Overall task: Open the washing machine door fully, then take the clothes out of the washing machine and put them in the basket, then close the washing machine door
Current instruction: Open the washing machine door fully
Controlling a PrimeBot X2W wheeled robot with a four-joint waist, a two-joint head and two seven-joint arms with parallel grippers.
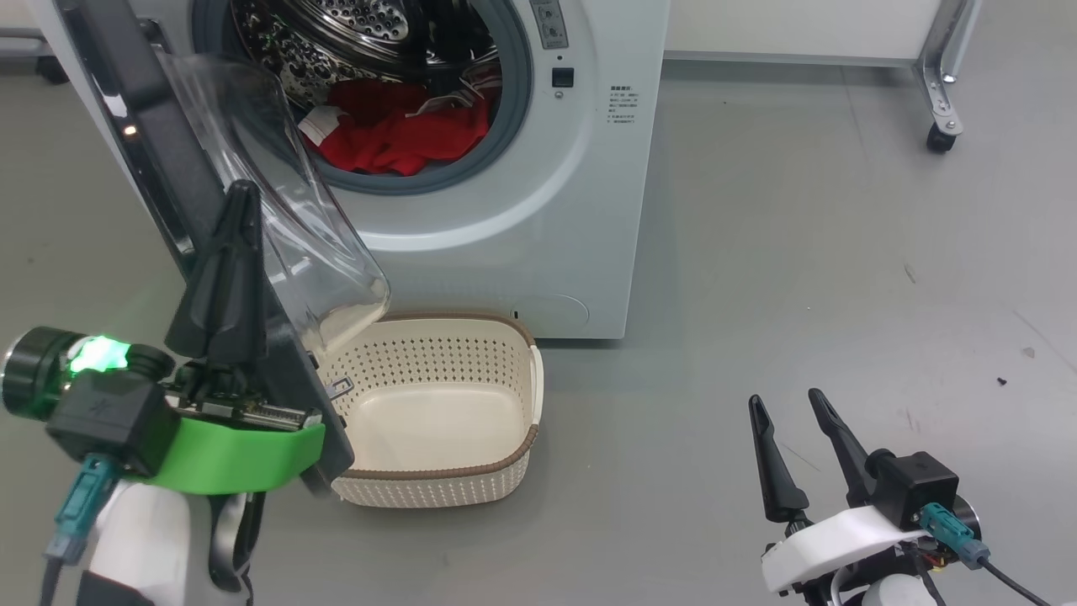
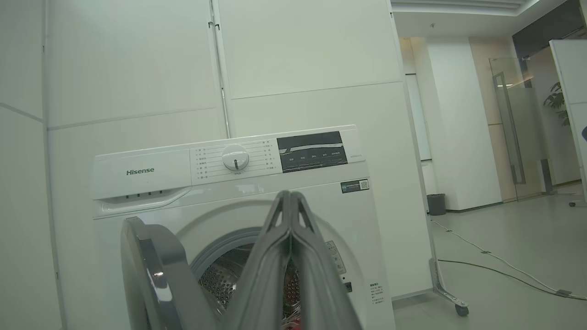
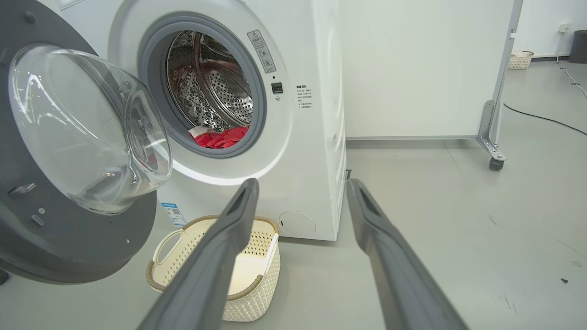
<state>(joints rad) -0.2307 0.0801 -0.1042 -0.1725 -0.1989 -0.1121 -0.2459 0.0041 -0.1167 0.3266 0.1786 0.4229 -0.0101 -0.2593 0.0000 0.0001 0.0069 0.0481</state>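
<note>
Door-opening step, I judge. Left gripper (image 1: 240,198), fingers pressed together and empty, sits at the washing machine door (image 1: 126,109), which hangs part-open above the basket (image 1: 437,488). Right gripper (image 1: 785,397) is spread, empty. Clothes (image 1: 395,135) lie in the drum. Next: push the door wider.

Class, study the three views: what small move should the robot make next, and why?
Probably swing the door wider with the shut left gripper: its glass overhangs the basket, and the red clothes lie in the drum.

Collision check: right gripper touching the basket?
Apart. Head view shows bare grey floor between the right gripper and the basket.
</note>
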